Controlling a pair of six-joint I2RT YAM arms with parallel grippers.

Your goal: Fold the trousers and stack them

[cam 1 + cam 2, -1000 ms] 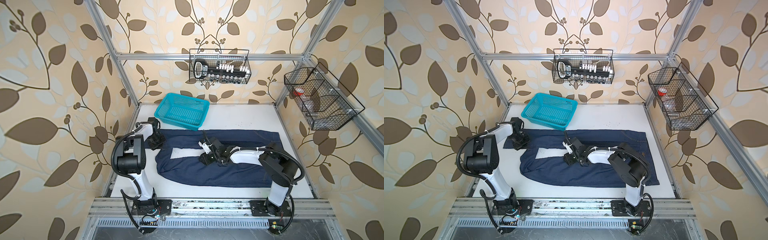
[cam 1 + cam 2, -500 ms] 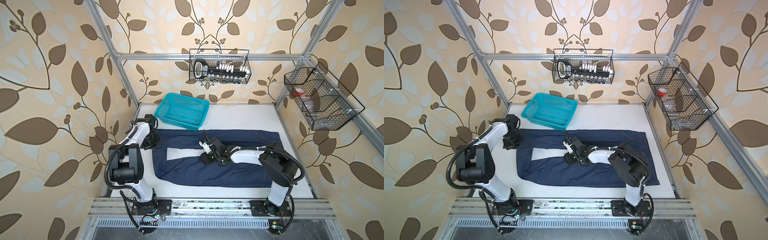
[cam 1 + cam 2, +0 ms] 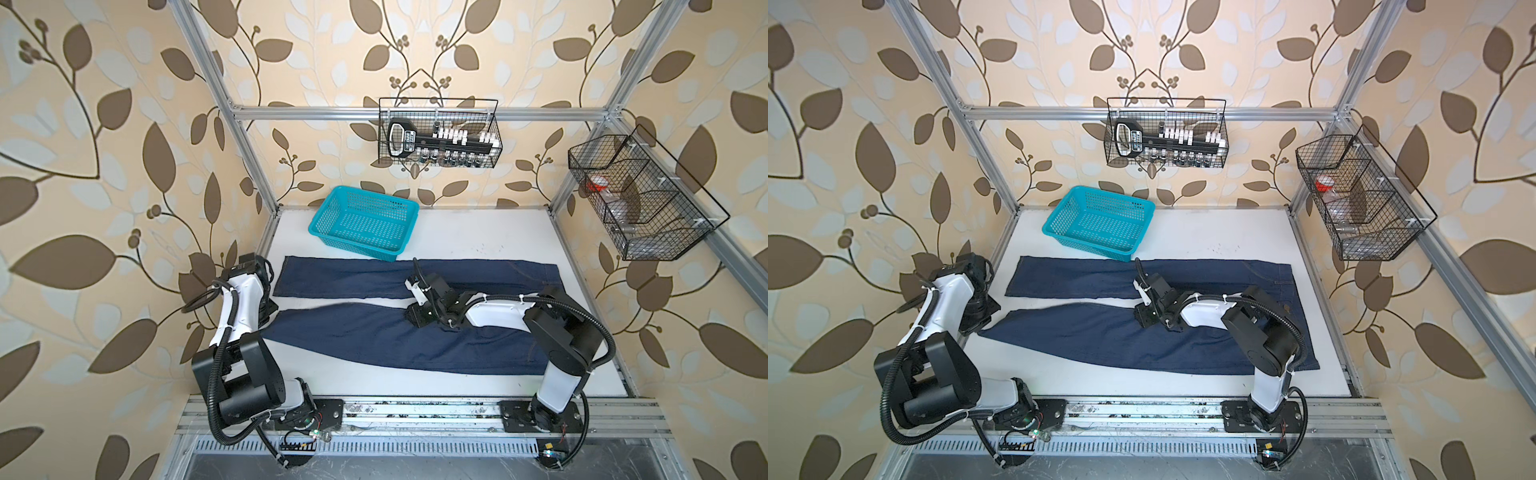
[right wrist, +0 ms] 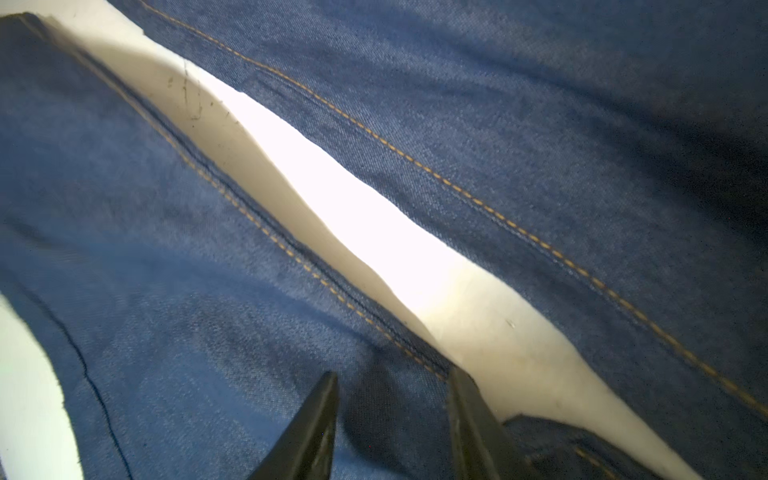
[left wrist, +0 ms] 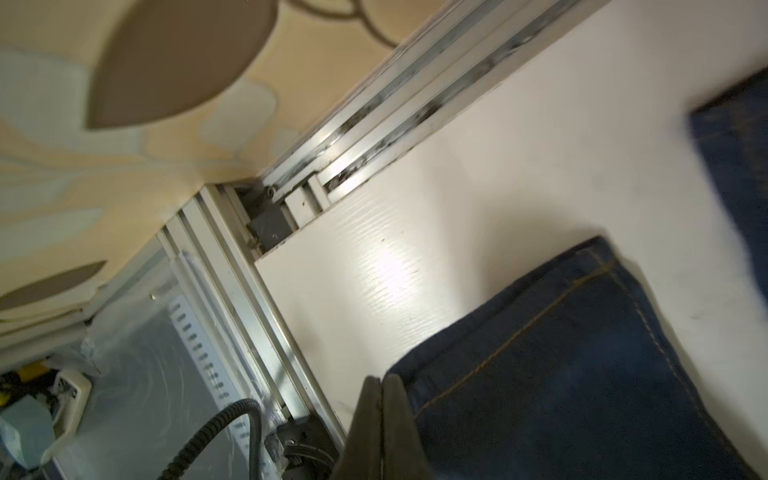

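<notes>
The dark navy trousers [image 3: 374, 340] [image 3: 1100, 332] lie flat on the white table in both top views, waist to the right and both legs pointing left with a narrow gap between them. My left gripper [image 3: 270, 309] [image 3: 980, 320] [image 5: 380, 380] is shut on the hem corner of the near leg [image 5: 582, 374] at the table's left edge. My right gripper [image 3: 415, 318] [image 3: 1142, 318] [image 4: 392, 374] is open, its fingertips resting on the near leg beside the orange-stitched inner seam [image 4: 291, 249], about midway along the leg.
An empty teal basket [image 3: 361, 224] stands at the back left, touching the far leg. Wire baskets hang on the back wall [image 3: 440, 137] and the right wall [image 3: 640, 199]. Aluminium rails [image 5: 374, 124] border the table on the left and front.
My left gripper has moved left and toward the front, drawing the near leg's hem out to the table's left edge. The right gripper has stayed on the leg.
</notes>
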